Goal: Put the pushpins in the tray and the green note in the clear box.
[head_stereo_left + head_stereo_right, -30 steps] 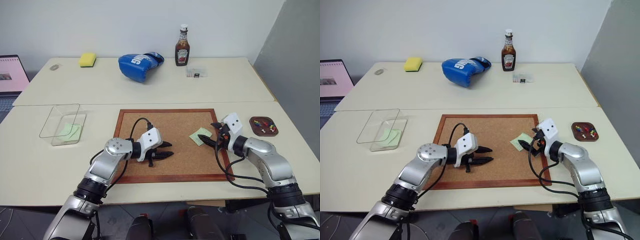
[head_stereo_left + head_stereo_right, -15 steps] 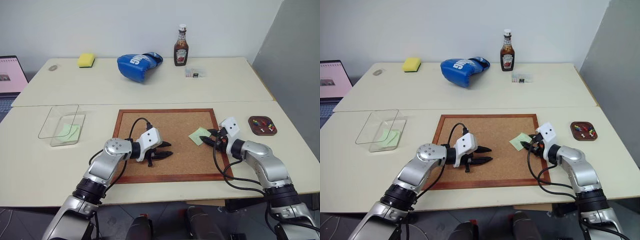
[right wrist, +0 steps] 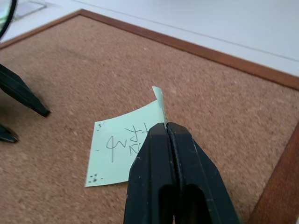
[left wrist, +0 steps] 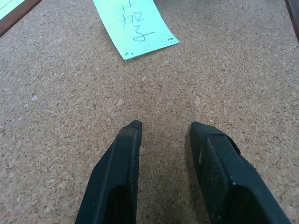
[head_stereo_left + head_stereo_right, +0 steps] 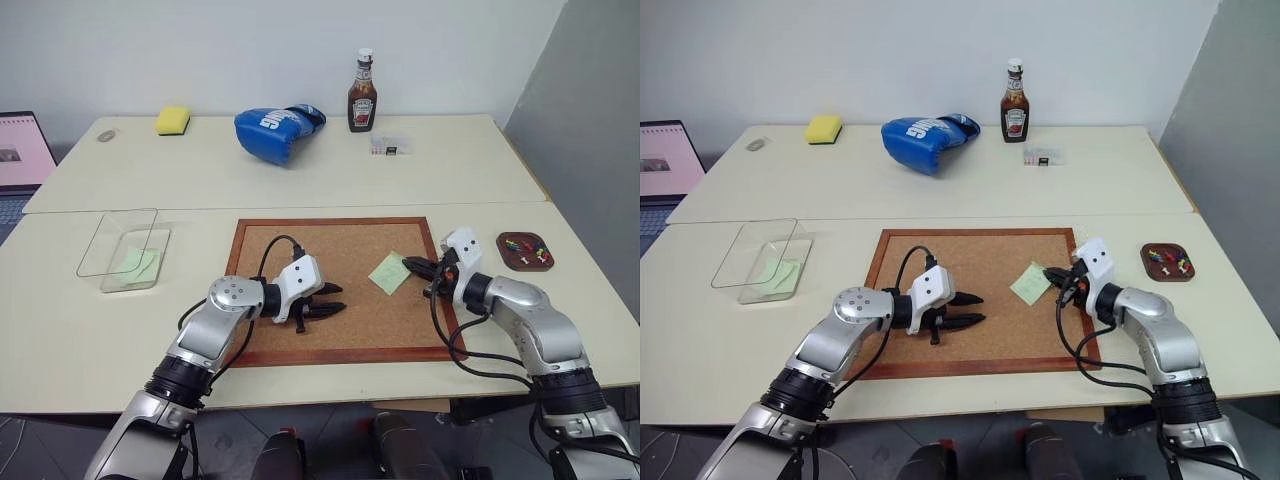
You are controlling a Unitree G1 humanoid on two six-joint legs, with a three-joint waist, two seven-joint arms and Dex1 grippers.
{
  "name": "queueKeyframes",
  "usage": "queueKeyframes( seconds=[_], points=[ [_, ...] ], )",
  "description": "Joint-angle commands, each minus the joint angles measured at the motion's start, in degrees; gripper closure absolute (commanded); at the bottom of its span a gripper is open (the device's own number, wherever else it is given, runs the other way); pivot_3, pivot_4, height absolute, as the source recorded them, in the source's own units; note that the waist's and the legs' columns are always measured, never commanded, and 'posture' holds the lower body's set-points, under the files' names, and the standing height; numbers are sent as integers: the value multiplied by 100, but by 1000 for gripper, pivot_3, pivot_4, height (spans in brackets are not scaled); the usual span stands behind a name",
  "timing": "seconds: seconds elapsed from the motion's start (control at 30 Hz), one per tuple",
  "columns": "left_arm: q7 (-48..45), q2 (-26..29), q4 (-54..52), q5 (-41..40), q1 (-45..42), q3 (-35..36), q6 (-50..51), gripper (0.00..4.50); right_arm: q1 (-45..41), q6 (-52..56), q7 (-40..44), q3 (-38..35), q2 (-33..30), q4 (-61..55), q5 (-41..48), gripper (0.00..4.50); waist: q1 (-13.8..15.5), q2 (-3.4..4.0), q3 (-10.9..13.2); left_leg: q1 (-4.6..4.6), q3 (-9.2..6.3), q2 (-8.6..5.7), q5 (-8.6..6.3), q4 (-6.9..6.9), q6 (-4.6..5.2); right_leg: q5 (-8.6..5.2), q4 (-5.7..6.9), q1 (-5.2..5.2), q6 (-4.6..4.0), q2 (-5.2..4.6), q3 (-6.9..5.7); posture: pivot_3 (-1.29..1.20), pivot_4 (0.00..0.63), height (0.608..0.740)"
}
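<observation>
The green note point(image 5: 387, 272) lies on the cork board point(image 5: 330, 240), handwriting up. Its right edge curls upward where my right gripper point(image 3: 166, 126) is shut on it. In the right eye view that gripper point(image 5: 1051, 272) sits at the board's right side. My left gripper point(image 5: 336, 298) hovers open over the board's lower middle, well left of the note point(image 4: 135, 25), with nothing between its fingers point(image 4: 122, 154). The dark brown tray point(image 5: 505, 243) stands on the table right of the board, with small coloured pushpins point(image 5: 527, 250) inside. The clear box point(image 5: 112, 280) sits at the far left.
A pale green slip point(image 5: 136, 263) lies inside the clear box, which has no lid. On the far table stand a blue boxing glove point(image 5: 278, 128), a sauce bottle point(image 5: 362, 82), a yellow sponge point(image 5: 173, 120) and a small clear case point(image 5: 390, 146). A laptop point(image 5: 22, 150) is at the left edge.
My right gripper went from open to shut on the green note's right edge. The note slid a little left and its edge lifted. The left arm stayed still.
</observation>
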Motion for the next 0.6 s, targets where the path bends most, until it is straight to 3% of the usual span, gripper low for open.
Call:
queueKeyframes(
  seconds=[0.03, 0.17, 0.3, 0.43, 0.6],
  points=[
    [117, -60, -33, -549, -160, 591, 738, 2732, -181, 320, 242, -135, -241, -761, 331, 4463, -2, -2, 8, -4, 0, 0, 0, 0, 0, 0, 1, -5, 0, 0, 0, 0, 150, 740],
    [-193, 2, -401, -1776, -409, 1313, 2012, 2137, -287, 406, 326, -74, -406, -1096, 357, 4500, -11, -3, 13, -62, -7, 7, 1, 5, 1, 2, 10, -61, 3, 6, -10, 0, 150, 740],
    [-445, 229, -599, -2242, -472, 1489, 2618, 1330, -416, 408, 432, 83, -478, -1270, 298, 4500, -11, -2, 19, -76, -13, 7, -1, 0, -1, 17, 3, -68, 29, 6, -16, 0, 150, 740],
    [-328, 105, -730, -2767, -602, 1672, 3283, 513, -500, 368, 440, 302, -403, -1427, 221, 4500, 7, -3, 19, -81, -18, 6, -4, -3, -3, 4, 0, -68, 30, 4, -21, 0, 150, 740],
    [-189, -107, -743, -3022, -730, 1698, 3510, 513, -620, 478, 433, 453, -264, -1643, 323, 4500, 15, -4, 21, -86, -23, 4, -5, 0, -3, 2, 1, -70, 31, 2, -25, 0, 150, 740]
  ],
)
